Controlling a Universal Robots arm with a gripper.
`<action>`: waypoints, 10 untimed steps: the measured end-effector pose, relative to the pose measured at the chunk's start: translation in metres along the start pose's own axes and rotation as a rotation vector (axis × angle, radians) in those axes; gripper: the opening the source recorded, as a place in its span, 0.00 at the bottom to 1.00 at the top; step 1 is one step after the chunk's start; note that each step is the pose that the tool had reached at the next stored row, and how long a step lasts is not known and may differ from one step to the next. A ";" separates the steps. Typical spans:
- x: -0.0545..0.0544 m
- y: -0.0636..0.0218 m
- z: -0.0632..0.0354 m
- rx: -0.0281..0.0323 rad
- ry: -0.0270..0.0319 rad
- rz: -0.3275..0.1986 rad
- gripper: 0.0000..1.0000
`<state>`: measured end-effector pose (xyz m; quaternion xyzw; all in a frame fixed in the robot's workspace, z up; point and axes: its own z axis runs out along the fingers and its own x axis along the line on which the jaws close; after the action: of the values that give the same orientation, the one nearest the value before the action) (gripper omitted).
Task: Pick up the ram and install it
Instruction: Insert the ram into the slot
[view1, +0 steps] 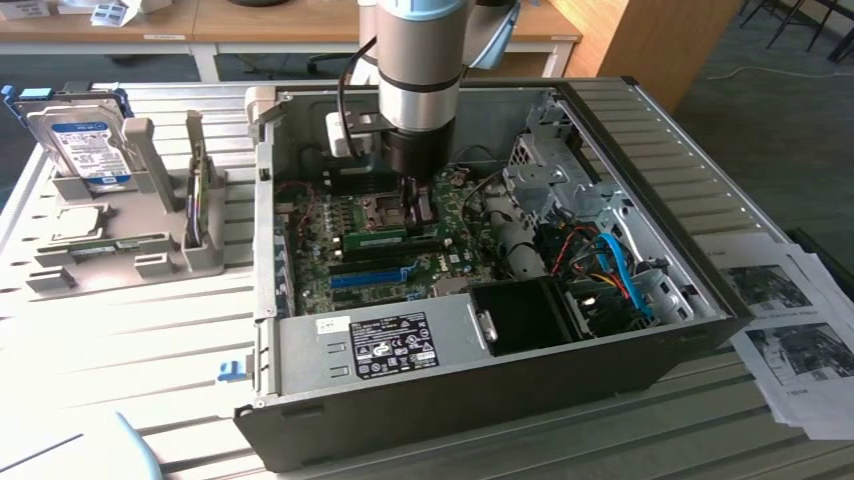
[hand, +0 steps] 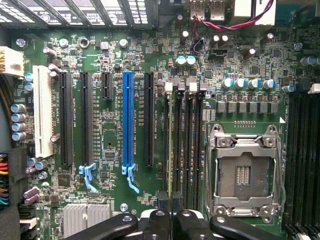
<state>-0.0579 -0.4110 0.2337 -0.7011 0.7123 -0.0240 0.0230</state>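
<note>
The ram (view1: 378, 238) is a thin green stick standing on edge among the black memory slots of the motherboard, between the expansion slots and the CPU socket (hand: 243, 175). In the wrist view the ram (hand: 170, 150) shows edge-on as a narrow line running along the slots. My gripper (view1: 416, 200) reaches straight down into the open computer case (view1: 667, 170). Its black fingers (hand: 157, 222) are drawn close together at the ram's near end, and the gripper (hand: 170, 215) is shut on the stick there.
A long blue slot (hand: 128, 120) lies parallel to the ram. The power supply (view1: 380, 345) and a cable bundle (view1: 607, 270) fill the case's near side. A hard drive (view1: 83, 145) stands in a grey rack at the exterior view's left. Papers (view1: 794, 330) lie at its right.
</note>
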 end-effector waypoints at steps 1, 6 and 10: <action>0.000 0.0000 0.0005 0.0001 -0.0003 0.000 0.11; 0.000 0.0001 0.0020 -0.0001 0.0002 0.000 0.11; 0.000 0.0002 0.0023 -0.0001 0.0002 0.000 0.11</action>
<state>-0.0579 -0.4110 0.2314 -0.7011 0.7123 -0.0240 0.0229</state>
